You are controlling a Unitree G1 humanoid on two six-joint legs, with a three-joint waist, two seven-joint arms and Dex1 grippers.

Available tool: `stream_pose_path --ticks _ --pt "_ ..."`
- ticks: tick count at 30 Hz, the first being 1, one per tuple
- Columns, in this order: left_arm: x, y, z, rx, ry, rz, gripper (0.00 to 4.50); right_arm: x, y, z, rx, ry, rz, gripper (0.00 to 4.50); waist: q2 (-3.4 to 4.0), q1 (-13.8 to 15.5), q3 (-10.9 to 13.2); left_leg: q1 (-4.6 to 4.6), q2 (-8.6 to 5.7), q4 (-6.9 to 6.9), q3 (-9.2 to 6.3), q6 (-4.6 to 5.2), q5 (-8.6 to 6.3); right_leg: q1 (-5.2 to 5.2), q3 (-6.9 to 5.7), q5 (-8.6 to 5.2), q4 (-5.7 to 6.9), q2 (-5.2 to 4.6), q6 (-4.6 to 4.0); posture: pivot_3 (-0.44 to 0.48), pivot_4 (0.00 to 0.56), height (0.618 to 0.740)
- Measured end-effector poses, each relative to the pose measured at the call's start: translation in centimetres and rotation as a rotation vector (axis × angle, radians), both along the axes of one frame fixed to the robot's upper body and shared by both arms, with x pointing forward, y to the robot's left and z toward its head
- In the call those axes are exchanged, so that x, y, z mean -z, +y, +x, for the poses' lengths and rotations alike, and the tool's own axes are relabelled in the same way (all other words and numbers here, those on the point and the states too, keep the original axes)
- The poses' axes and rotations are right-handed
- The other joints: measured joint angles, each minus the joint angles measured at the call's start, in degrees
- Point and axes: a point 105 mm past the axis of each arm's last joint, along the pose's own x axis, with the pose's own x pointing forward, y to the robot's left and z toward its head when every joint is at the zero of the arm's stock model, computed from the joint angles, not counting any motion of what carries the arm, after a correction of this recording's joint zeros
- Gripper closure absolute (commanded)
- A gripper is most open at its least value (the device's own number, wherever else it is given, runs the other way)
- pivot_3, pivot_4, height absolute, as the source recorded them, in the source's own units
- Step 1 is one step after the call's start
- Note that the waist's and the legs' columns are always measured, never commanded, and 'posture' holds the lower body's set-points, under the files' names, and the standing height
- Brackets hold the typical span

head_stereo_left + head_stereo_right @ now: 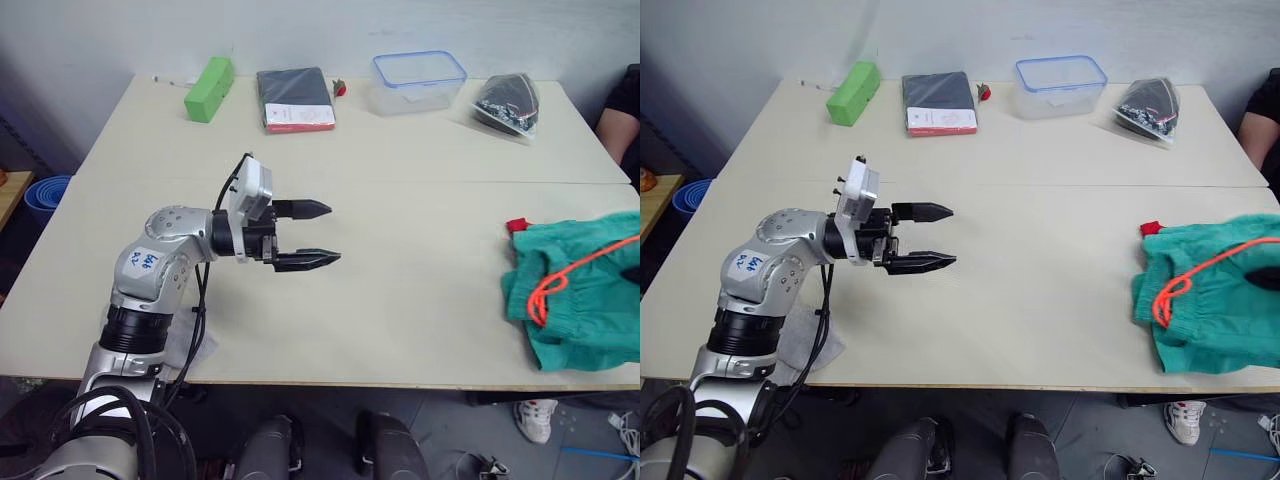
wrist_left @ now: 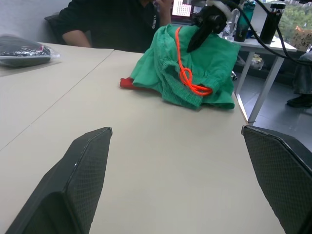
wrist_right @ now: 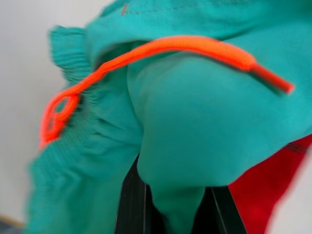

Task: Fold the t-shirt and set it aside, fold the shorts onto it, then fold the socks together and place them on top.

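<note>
1. Left gripper (image 1: 318, 234) hovered over the table (image 1: 420, 300), fingers apart, well apart from the shorts (image 1: 580, 290).
2. Right gripper (image 3: 178, 204) fingers probably clamped on the shorts.
3. T-shirt (image 2: 131, 84) lay under the shorts.

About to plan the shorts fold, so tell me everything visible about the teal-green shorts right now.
The teal-green fabric shorts lie bunched and rumpled at the table's right edge, gathered elastic waist facing the middle, neon orange drawstring looped and trailing across them. A corner of the bright red t-shirt peeks from underneath. The right gripper has its jaws shut on a fold of the fabric.
</note>
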Motion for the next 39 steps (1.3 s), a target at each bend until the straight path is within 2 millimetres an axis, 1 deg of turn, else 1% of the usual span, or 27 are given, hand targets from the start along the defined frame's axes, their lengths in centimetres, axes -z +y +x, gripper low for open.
stream_pose_path --ticks 2,4,6,7,10,12,13,15,17,19,23,25,26,28,29,30,31,32,33,34,36,37,38,39 --pt "-0.1 -0.1 0.1 0.0 -0.008 0.002 0.03 1.1 -0.6 0.9 0.024 -0.034 -0.036 4.5 0.0 -0.1 0.0 0.0 0.03 0.0 0.0 -0.07 0.05 0.0 -0.01 0.01 0.0 0.03 -0.02 0.0 0.15 0.74" --pt "-0.3 -0.2 0.2 0.0 -0.011 0.001 0.03 2.4 -1.2 2.0 0.083 -0.08 -0.063 4.5 0.0 0.0 0.0 0.0 0.04 0.02 0.0 -0.09 0.07 0.01 -0.02 0.01 0.02 0.07 -0.02 0.0 0.15 0.74" --pt "-0.3 -0.2 0.2 -0.004 -0.013 0.001 0.0 3.8 -2.2 2.1 0.137 -0.09 -0.12 3.97 0.07 0.2 0.0 -0.01 0.03 0.02 -0.01 -0.09 0.07 0.0 -0.03 0.01 0.04 0.06 -0.03 0.0 0.15 0.74" --pt "-0.3 -0.2 0.2 -0.005 -0.013 0.002 0.0 4.1 -2.6 2.1 0.148 -0.093 -0.151 3.81 0.11 0.3 0.0 -0.02 0.0 0.02 -0.02 -0.06 0.08 0.0 -0.06 0.01 0.04 0.09 -0.03 0.0 0.15 0.74" --pt "-0.3 0.1 0.3 -0.014 -0.012 0.013 0.0 4.6 -3.5 1.3 0.145 -0.124 -0.231 2.83 0.13 0.6 0.0 -0.03 -0.03 0.04 -0.06 -0.05 0.09 0.07 -0.11 0.02 0.03 0.24 -0.02 0.0 0.15 0.74" --pt "-0.4 0.3 0.3 -0.02 -0.013 0.018 0.0 4.7 -4.0 0.8 0.157 -0.145 -0.248 2.21 0.13 0.5 0.0 -0.03 -0.04 0.04 -0.04 -0.04 0.09 0.09 -0.08 0.02 0.0 0.24 0.0 0.0 0.15 0.74" --pt "-0.4 0.3 0.3 -0.022 -0.014 0.018 0.0 4.7 -4.3 0.6 0.167 -0.157 -0.254 1.97 0.13 0.4 0.0 -0.02 -0.04 0.05 -0.04 -0.04 0.09 0.09 -0.07 0.03 -0.01 0.25 0.0 0.0 0.15 0.74" --pt "-0.5 0.3 0.2 -0.024 -0.018 0.017 0.0 4.2 -4.9 0.1 0.191 -0.189 -0.259 1.29 0.13 0.3 0.0 -0.01 -0.03 0.05 -0.04 -0.03 0.1 0.1 -0.06 0.02 -0.01 0.26 0.0 0.0 0.15 0.74" --pt "-0.6 0.2 0.2 -0.024 -0.024 0.017 0.0 3.0 -6.0 -1.0 0.242 -0.226 -0.256 0.6 0.15 0.3 0.0 0.02 -0.02 0.04 -0.04 -0.03 0.1 0.1 -0.04 0.02 0.0 0.26 0.0 0.0 0.15 0.74" --pt "-0.5 0.2 0.2 -0.027 -0.024 0.017 0.0 1.8 -6.9 -1.9 0.281 -0.255 -0.258 0.01 0.15 0.2 0.0 0.02 -0.01 0.04 -0.04 -0.03 0.1 0.1 -0.03 0.02 -0.01 0.26 0.0 0.0 0.15 0.74" --pt "-0.5 0.3 0.3 -0.033 -0.024 0.016 0.0 -2.0 -8.1 -2.9 0.342 -0.361 -0.25 0.01 0.15 0.1 0.0 0.04 0.02 0.04 -0.03 -0.04 0.09 0.1 0.01 0.02 -0.03 0.16 -0.01 0.0 0.15 0.74" --pt "-0.6 0.4 0.3 -0.038 -0.025 0.014 0.0 -3.7 -7.9 -2.7 0.346 -0.444 -0.197 0.01 0.15 -0.2 0.0 0.07 0.07 0.04 -0.02 -0.07 0.08 0.12 0.02 0.02 -0.05 0.11 -0.02 0.0 0.15 0.74" --pt "-0.6 0.5 0.4 -0.044 -0.025 0.011 0.0 -4.8 -7.2 -2.1 0.323 -0.492 -0.142 0.01 0.15 -0.5 0.0 0.07 0.09 0.04 -0.02 -0.07 0.08 0.12 0.03 0.03 -0.04 0.11 -0.03 0.0 0.15 0.74" --pt "-0.4 0.8 0.4 -0.059 -0.021 0.011 0.0 -6.9 -5.0 -0.8 0.228 -0.561 -0.055 0.01 0.19 -0.8 0.0 0.1 0.11 0.04 -0.02 -0.09 0.07 0.11 0.04 0.03 -0.02 0.1 -0.04 0.0 0.15 0.74" --pt "-0.3 0.9 0.5 -0.066 -0.017 0.012 0.0 -8.3 -2.8 0.3 0.129 -0.602 -0.006 0.01 0.19 -1.1 0.0 0.08 0.13 0.04 -0.06 -0.09 0.08 0.11 0.03 0.03 0.01 0.11 -0.04 0.0 0.15 0.74" --pt "-0.2 0.9 0.5 -0.068 -0.015 0.012 0.0 -8.9 -1.7 0.8 0.08 -0.617 0.008 0.01 0.19 -1.1 0.0 0.08 0.13 0.04 -0.07 -0.1 0.08 0.11 0.03 0.03 0.02 0.11 -0.04 0.0 0.15 0.74" --pt "-0.1 1.0 0.4 -0.073 -0.013 0.014 0.0 -9.6 -0.2 1.4 0.016 -0.634 0.016 0.01 0.19 -1.2 0.0 0.08 0.13 0.04 -0.09 -0.1 0.07 0.11 0.01 0.03 0.05 0.11 -0.05 0.0 0.15 0.74" --pt "0.1 1.0 0.4 -0.08 -0.011 0.017 0.0 -10.0 1.1 2.1 -0.03 -0.633 -0.008 0.01 0.19 -1.1 0.0 0.06 0.11 0.05 -0.09 -0.1 0.07 0.09 0.01 0.03 0.1 0.1 -0.04 0.0 0.15 0.74" --pt "0.1 1.1 0.4 -0.083 -0.012 0.019 0.0 -10.1 1.7 2.4 -0.05 -0.625 -0.023 0.01 0.19 -1.0 0.0 0.05 0.09 0.05 -0.09 -0.1 0.07 0.08 0.01 0.03 0.13 0.06 -0.05 0.0 0.15 0.74" --pt "0.1 1.3 0.4 -0.092 -0.018 0.03 0.0 -10.3 2.5 2.8 -0.078 -0.632 -0.013 0.01 0.19 -0.8 0.0 0.03 0.09 0.05 -0.11 -0.1 0.07 0.08 0.01 0.03 0.13 0.05 -0.04 0.0 0.15 0.74" --pt "0.0 1.6 0.3 -0.105 -0.029 0.043 0.0 -10.5 4.8 3.1 -0.164 -0.636 0.067 0.01 0.19 -0.1 0.0 0.0 0.06 0.05 -0.14 -0.08 0.07 0.08 0.02 0.04 0.15 0.01 -0.05 0.0 0.15 0.74" --pt "-0.1 1.8 0.3 -0.117 -0.032 0.042 0.0 -10.7 6.6 3.2 -0.237 -0.637 0.126 0.01 0.19 0.1 0.0 0.0 0.06 0.05 -0.14 -0.08 0.07 0.08 0.02 0.04 0.15 0.02 -0.05 0.0 0.15 0.74" --pt "-0.1 2.2 0.4 -0.135 -0.034 0.045 0.0 -10.8 8.8 3.1 -0.334 -0.632 0.179 0.01 0.19 0.2 0.0 -0.01 0.06 0.06 -0.2 -0.08 0.07 0.08 0.02 0.04 0.17 0.01 -0.05 0.0 0.15 0.74" --pt "0.1 2.7 0.4 -0.163 -0.036 0.06 0.0 -11.0 11.7 2.7 -0.459 -0.621 0.229 0.01 0.19 0.3 0.0 -0.03 0.07 0.05 -0.3 -0.09 0.07 0.09 0.04 0.04 0.22 0.01 -0.06 0.0 0.15 0.74"
